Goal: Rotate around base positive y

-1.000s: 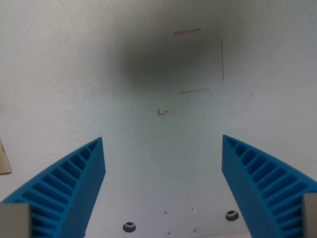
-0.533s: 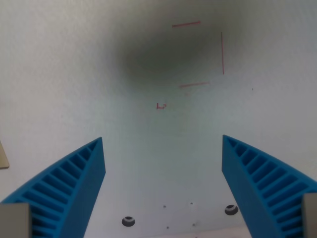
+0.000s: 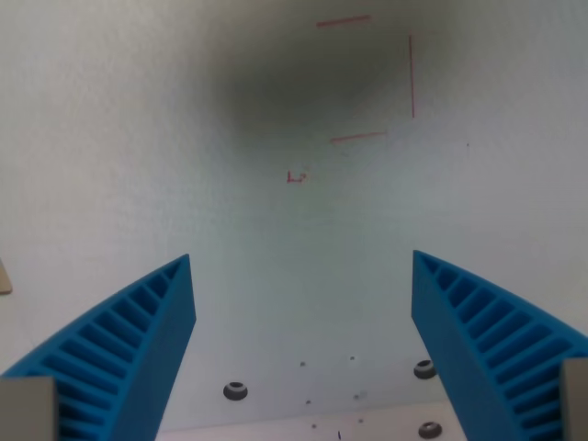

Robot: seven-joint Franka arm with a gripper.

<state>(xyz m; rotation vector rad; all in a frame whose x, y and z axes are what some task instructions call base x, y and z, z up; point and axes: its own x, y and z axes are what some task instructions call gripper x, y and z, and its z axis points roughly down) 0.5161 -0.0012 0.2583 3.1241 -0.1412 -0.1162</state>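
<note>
Gripper (image 3: 303, 303) is wide open, nothing between the blue fingers (image 3: 129, 349). Ahead of it on the white table (image 3: 110, 138) are red marker lines (image 3: 411, 75) under a dark shadow.

Gripper (image 3: 303, 276) fingers (image 3: 129, 349): blue plastic by the look of it, matt, moulded with open ribbed slots along their length; no sheen was seen on the ribs. Pale grey matt blocks capped the finger bases at the lower corners.

Table surface (image 3: 276, 266): off-white, matt, finely grained rather than slick; it gave no reflections, only a soft dark shadow (image 3: 303, 83).

Red lines (image 3: 411, 75): thin, flat, looked drawn or printed on the surface, slightly faint.

Screw holes (image 3: 235, 391): small round recesses with dull grey metallic-looking rims.

Tan scrap (image 3: 4, 276) at the wrist view's left: matt; material could not be told.
</note>
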